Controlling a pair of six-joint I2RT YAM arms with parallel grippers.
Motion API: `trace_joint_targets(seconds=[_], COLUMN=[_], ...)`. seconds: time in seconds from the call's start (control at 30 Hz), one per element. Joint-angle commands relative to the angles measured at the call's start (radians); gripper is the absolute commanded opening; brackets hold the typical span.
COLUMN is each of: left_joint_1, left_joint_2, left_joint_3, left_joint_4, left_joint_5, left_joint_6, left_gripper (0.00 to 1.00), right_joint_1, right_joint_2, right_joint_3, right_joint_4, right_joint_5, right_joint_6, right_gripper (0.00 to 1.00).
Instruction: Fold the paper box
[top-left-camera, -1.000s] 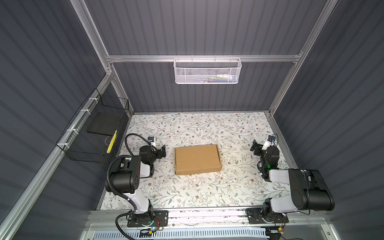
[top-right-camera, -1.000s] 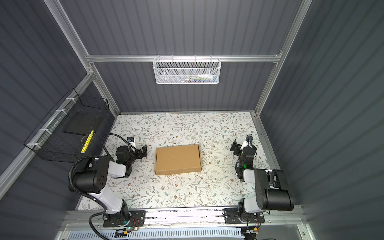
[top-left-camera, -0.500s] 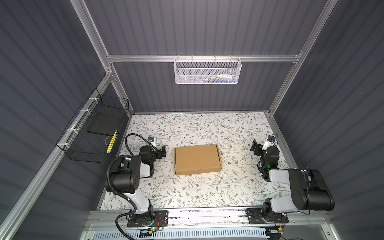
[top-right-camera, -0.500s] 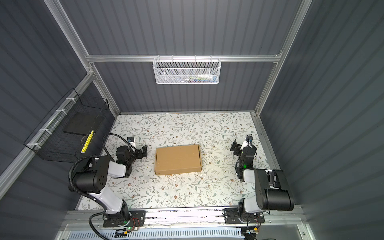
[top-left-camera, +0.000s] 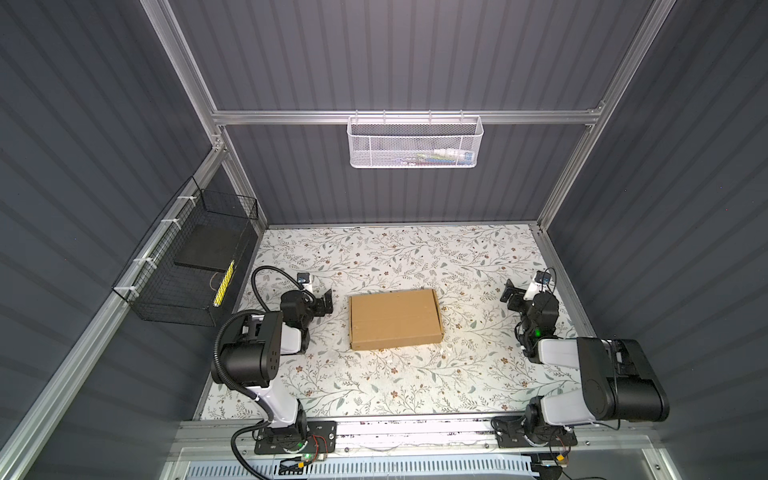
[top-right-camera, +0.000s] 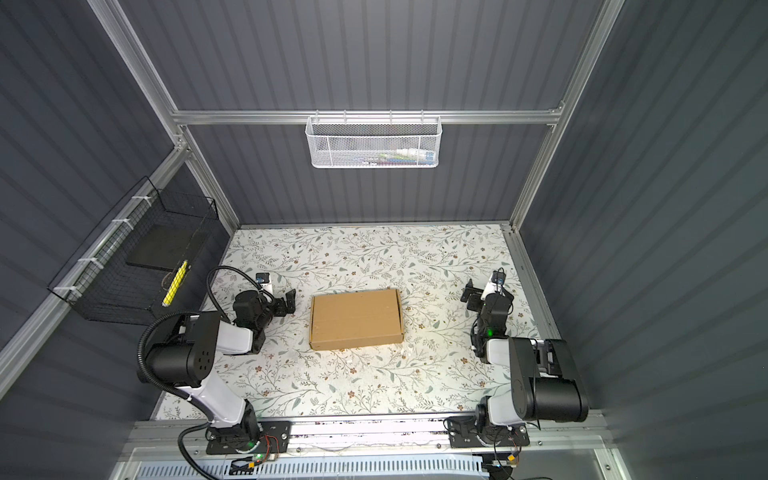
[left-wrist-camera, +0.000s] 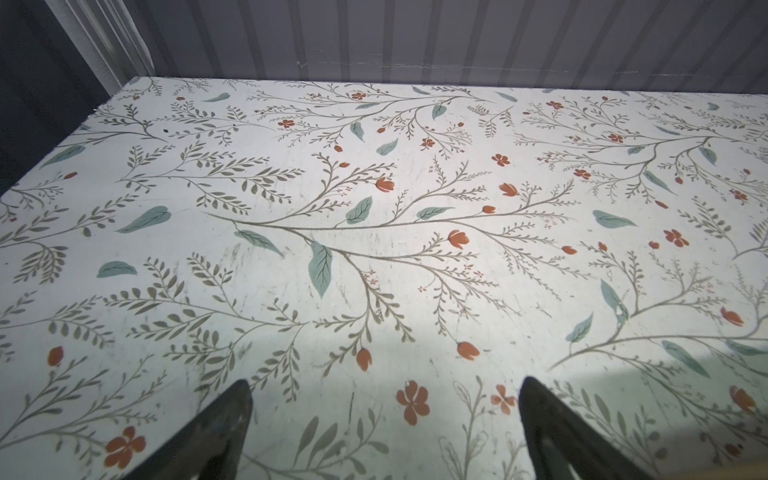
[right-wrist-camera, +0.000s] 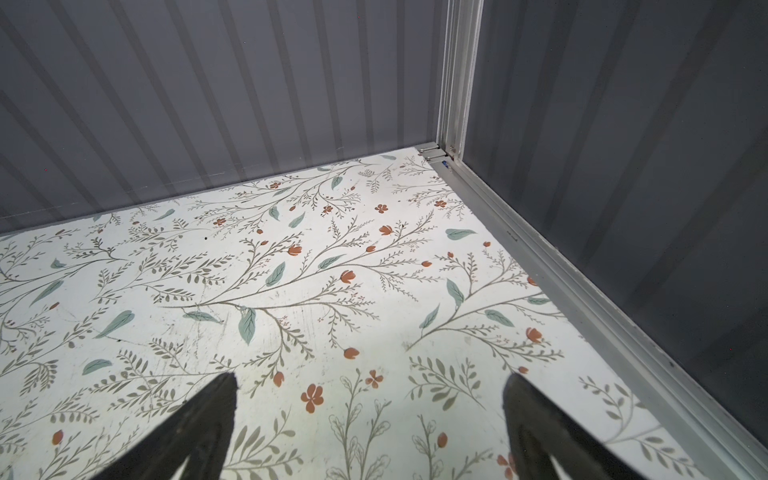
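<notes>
The paper box (top-left-camera: 395, 318) (top-right-camera: 356, 318), plain brown cardboard, lies closed and flat as a shallow rectangle in the middle of the floral table (top-left-camera: 395, 253). My left gripper (top-left-camera: 326, 301) (top-right-camera: 291, 301) rests low on the table to the left of the box, a short gap away, open and empty. My right gripper (top-left-camera: 510, 293) (top-right-camera: 469, 296) sits well to the right of the box, also open and empty. In the left wrist view the left gripper (left-wrist-camera: 384, 386) has only table pattern between its dark fingertips. The right wrist view shows the same for the right gripper (right-wrist-camera: 370, 380).
A black wire basket (top-left-camera: 187, 270) hangs on the left wall, holding a dark slab and a yellow item. A white mesh basket (top-left-camera: 415, 143) hangs on the back rail. An aluminium frame rail (right-wrist-camera: 582, 299) borders the table's right edge near the right gripper.
</notes>
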Motion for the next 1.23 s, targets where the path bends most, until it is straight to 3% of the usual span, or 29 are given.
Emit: trace_joint_targets(seconds=[0.0,0.23,0.43,0.47,0.57,0.7,0.77,1.2], left_joint_1=[-0.004,-0.004,-0.004,-0.004,-0.004,-0.007,-0.045,-0.045], left_joint_2=[0.006,-0.001,0.048,0.054,0.018,0.005,0.006,0.011], left_joint_3=[0.016,-0.019,-0.259,-0.266,-0.191,0.021,0.033,0.035], left_joint_4=[-0.005,0.055,0.572,0.578,0.404,-0.019,-0.037,-0.034], left_joint_5=[-0.012,-0.014,-0.078,-0.100,-0.142,-0.128,-0.140,-0.139], left_joint_6=[0.021,0.014,-0.015,-0.025,-0.041,-0.021,0.023,0.017], left_gripper=[1.00,1.00,1.00,1.00,1.00,1.00,1.00,1.00], right_joint_1=[0.001,0.001,0.001,0.001,0.001,0.001,0.001,0.001], right_joint_2=[0.006,0.006,0.005,0.006,0.005,0.006,0.005,0.005], right_joint_3=[-0.007,-0.007,-0.007,-0.007,-0.007,-0.007,-0.007,-0.007], right_joint_4=[0.024,0.024,0.024,0.024,0.024,0.024,0.024,0.024], right_joint_5=[-0.006,-0.007,-0.007,-0.007,-0.007,-0.005,-0.006,-0.008], right_joint_6=[-0.003,-0.004,-0.004,-0.003,-0.004,-0.004,-0.004,-0.004], right_gripper=[0.99,0.99,0.99,0.99,0.99,0.99,0.99,0.99])
